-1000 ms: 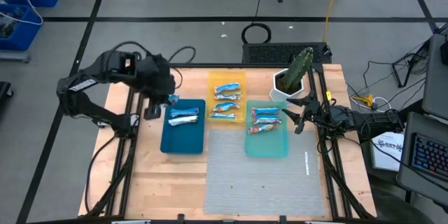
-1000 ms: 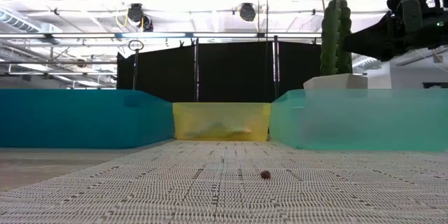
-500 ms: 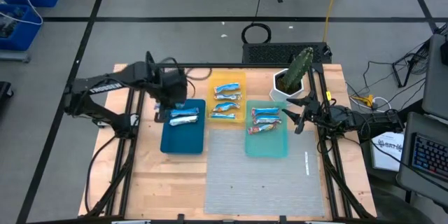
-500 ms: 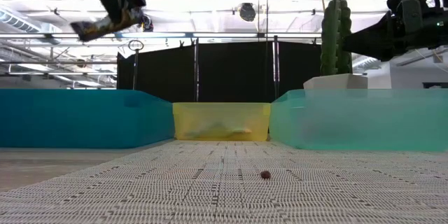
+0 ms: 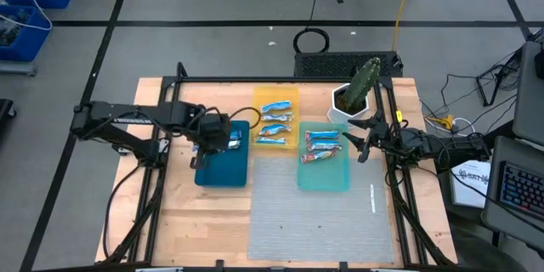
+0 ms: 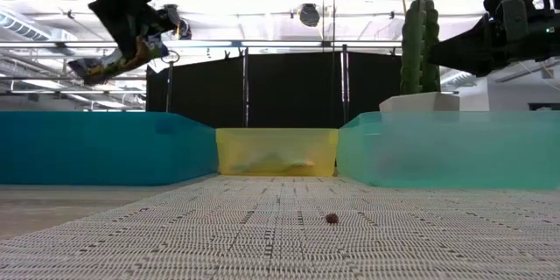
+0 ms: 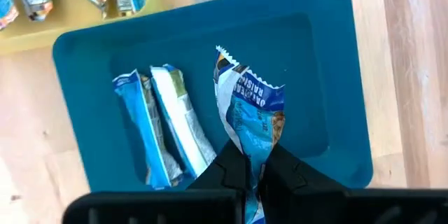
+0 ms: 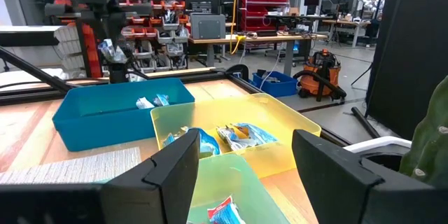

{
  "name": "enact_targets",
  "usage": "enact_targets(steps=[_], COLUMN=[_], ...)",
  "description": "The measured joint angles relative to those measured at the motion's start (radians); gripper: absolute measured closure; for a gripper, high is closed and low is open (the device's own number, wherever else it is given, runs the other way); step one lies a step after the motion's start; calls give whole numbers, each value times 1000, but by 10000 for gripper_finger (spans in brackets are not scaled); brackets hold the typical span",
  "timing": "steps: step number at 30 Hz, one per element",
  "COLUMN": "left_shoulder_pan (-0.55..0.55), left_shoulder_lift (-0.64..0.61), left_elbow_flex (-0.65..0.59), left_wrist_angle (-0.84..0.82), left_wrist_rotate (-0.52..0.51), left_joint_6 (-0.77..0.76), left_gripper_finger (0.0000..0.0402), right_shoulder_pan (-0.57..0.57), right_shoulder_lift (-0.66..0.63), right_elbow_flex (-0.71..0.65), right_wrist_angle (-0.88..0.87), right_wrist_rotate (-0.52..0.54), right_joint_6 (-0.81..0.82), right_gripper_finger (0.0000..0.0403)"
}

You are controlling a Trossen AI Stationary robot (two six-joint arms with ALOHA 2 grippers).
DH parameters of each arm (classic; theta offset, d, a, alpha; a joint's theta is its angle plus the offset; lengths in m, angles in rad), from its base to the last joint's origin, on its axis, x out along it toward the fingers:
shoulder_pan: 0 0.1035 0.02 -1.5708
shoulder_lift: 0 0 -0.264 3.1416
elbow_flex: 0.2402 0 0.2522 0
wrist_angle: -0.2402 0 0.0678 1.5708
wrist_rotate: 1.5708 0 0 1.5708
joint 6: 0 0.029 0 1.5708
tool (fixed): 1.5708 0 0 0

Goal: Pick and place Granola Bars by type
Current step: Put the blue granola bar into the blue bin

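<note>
My left gripper hangs over the blue tray, shut on a blue-and-white granola bar. The low view shows that bar in the air under the gripper. Two more blue-and-white bars lie flat on the blue tray's floor. The yellow tray holds several blue-and-white bars. In the teal tray lie two blue bars and a reddish-brown one. My right gripper waits open at the teal tray's right side. My left gripper pinches one end of the blue-and-white bar between its two fingers, coming from above. The bar is lifted clear of the blue tray and sticks out slanting below the fingers, its crimped free end pointing away from them.
A potted cactus stands at the far right, behind the teal tray. A grey woven mat covers the near middle of the table, with a small dark crumb on it. A white strip lies on the mat near its right edge.
My left gripper has carried the bar from beyond the blue tray's far-left corner toward the near and right, to above the tray, and has come down. It has stayed shut on the bar, which tilts more steeply now.
</note>
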State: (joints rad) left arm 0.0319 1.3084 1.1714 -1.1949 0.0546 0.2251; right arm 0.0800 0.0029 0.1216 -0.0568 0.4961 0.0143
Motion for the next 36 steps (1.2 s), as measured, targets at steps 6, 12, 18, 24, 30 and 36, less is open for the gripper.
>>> enact_targets(steps=[6, 12, 18, 24, 30, 36], left_shoulder_pan=[-16, -16, -28, -32, -31, -24], left_shoulder_lift=[-44, -53, -52, -52, -52, -51], left_elbow_flex=[-104, -188, -255, -309, -390, -450], left_wrist_angle=[98, 159, 273, 396, 497, 532], left_wrist_rotate=[33, 47, 77, 76, 76, 46], left_joint_6=[-17, -21, -25, -13, -26, -17], left_gripper_finger=[384, 384, 384, 384, 385, 385], right_shoulder_pan=[0, 0, 0, 0, 0, 0], right_shoulder_lift=[0, 0, 0, 0, 0, 0], right_elbow_flex=[0, 0, 0, 0, 0, 0], right_wrist_angle=[0, 0, 0, 0, 0, 0], right_wrist_rotate=[0, 0, 0, 0, 0, 0], right_joint_6=[0, 0, 0, 0, 0, 0], right_gripper_finger=[181, 181, 181, 181, 181, 181])
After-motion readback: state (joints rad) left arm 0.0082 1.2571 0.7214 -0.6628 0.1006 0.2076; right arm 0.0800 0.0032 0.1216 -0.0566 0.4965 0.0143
